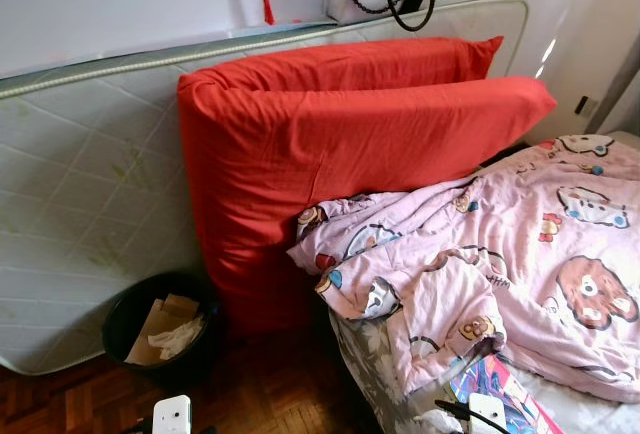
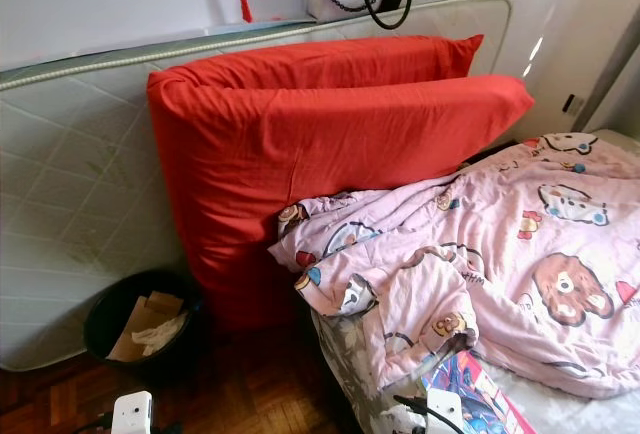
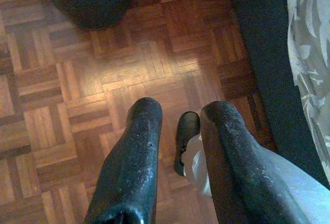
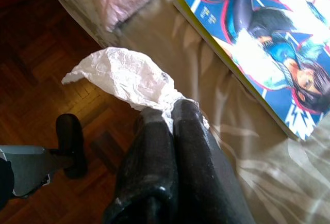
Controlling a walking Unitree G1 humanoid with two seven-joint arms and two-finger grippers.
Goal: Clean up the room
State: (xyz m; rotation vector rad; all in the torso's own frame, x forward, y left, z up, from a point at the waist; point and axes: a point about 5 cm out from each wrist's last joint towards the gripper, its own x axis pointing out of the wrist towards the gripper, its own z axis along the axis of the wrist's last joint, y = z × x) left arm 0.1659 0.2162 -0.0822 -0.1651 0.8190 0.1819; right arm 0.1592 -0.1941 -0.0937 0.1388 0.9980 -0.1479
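1. White crumpled tissue [image 4: 131,79] sits pinched between the closed fingers of the right gripper [image 4: 166,111], held over the edge of the bed [image 4: 242,146]; it looks picked up as rubbish for binning.
2. Left gripper [image 3: 175,118] hangs over the parquet floor [image 3: 77,105], fingers parted and holding nothing, probably kept free.
3. Black bin [image 1: 165,329] stands on the floor against the upright mattress [image 1: 90,204], beside the red cushions [image 1: 340,144]; it already holds cardboard and paper scraps, so it is the likely place for the tissue.
4. Pink blanket [image 1: 500,264] lies rumpled over the bed, and a comic [image 4: 268,43] lies on the sheet just beside the right gripper.
5. Between tissue and bin lie the bed's corner and open floor; the blanket's hanging edge could snag the arm as it swings across.
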